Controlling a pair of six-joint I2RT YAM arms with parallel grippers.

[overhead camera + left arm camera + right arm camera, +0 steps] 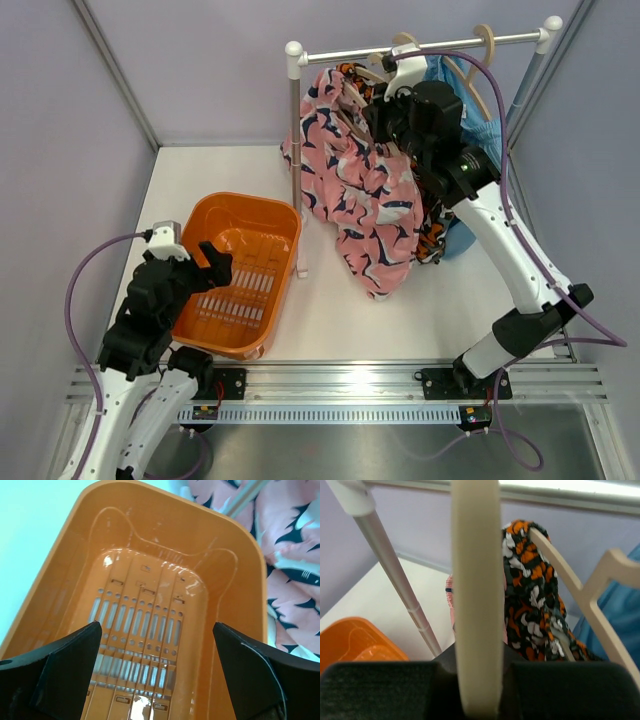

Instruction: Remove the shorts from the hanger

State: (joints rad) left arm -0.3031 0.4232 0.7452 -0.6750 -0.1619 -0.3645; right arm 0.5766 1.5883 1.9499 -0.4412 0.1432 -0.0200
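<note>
Pink shorts point(360, 190) with white and navy blotches hang from a cream hanger point(475, 580) at the left of the rack; they also show in the left wrist view point(295, 555). Black shorts with orange and white blotches point(530, 595) hang behind them on a second hanger point(560, 575), partly hidden in the top view point(432, 235). Light blue shorts point(470, 130) hang at the right. My right gripper point(476, 680) is shut on the cream hanger, up by the rail point(385, 100). My left gripper point(157, 665) is open and empty above the orange basket point(250, 580).
The rack's rail point(440, 45) runs across the back, its left post point(297, 150) standing beside the orange basket point(285, 215). The post also shows in the right wrist view point(395, 575). More cream hangers point(485, 40) sit on the rail. Grey walls close in on both sides.
</note>
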